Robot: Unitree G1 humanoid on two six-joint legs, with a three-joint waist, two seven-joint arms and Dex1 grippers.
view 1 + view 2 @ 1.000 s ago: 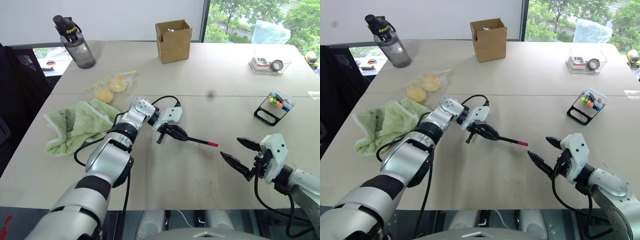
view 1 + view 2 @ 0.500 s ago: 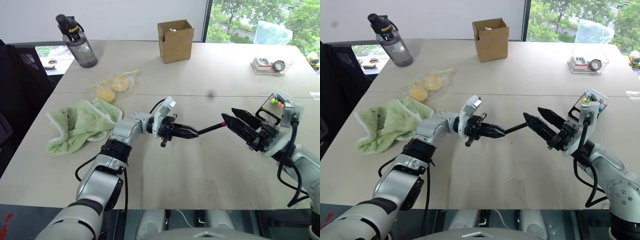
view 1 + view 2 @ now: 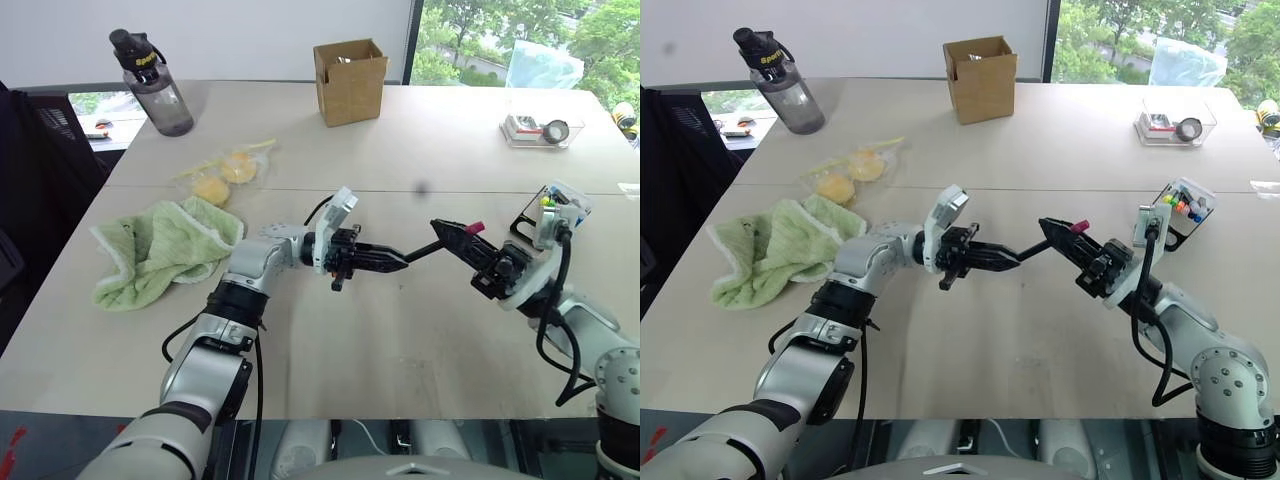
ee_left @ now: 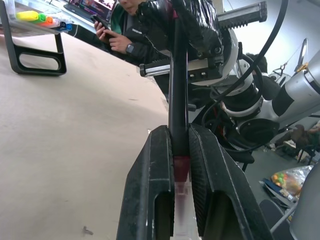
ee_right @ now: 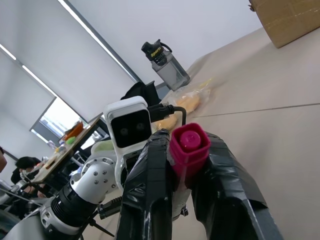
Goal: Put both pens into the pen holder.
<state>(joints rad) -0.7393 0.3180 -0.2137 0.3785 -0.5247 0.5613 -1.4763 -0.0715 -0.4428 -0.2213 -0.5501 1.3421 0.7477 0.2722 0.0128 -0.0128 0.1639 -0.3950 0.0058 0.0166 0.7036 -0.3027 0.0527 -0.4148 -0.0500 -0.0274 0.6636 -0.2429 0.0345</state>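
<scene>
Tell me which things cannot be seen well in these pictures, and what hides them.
- Pen, head views: the left gripper and right gripper cover both ends except the pink tip.
- Pen holder, head views: the right arm partly covers it; the marker caps are too small to count.
- Cardboard box: its walls hide the contents.
- Clear tray: the items inside are too small to name.

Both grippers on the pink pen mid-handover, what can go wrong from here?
1. The left gripper and right gripper both clamp the pink pen above the table; if either arm pulls first, the pen may bend or slip.
2. The right fingers grip near the pink end, so once released it could pivot.
3. The pen holder sits just behind the right arm and might get bumped.
</scene>
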